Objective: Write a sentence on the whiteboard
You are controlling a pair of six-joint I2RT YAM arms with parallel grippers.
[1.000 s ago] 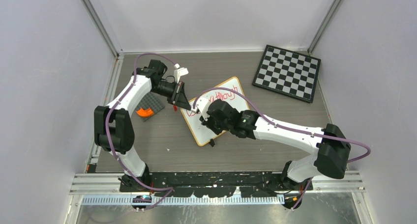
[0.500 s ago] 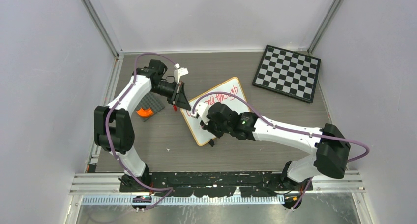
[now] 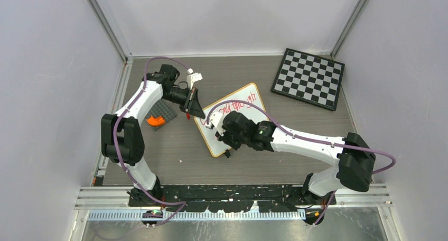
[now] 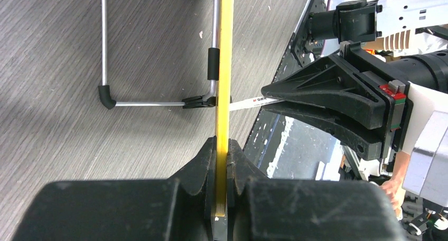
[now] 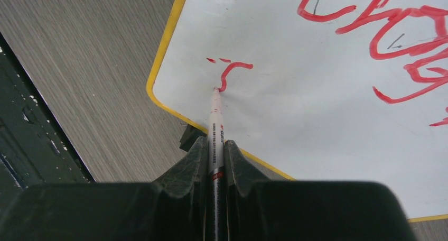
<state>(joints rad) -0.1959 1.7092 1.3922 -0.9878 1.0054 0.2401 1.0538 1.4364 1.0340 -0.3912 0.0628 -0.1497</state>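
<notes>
whiteboard [image 5: 327, 146]: red handwriting [image 5: 422, 11], unreadable | marker [image 5: 215, 119]: print too small

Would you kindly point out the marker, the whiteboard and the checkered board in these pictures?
the marker [image 5: 215, 122]: right wrist view, on its white barrel ahead of the fingers.
the whiteboard [image 5: 317, 124]: right wrist view, on its bare white face.
the checkered board [image 3: 309, 78]: top view, on the middle of its squares.
</notes>
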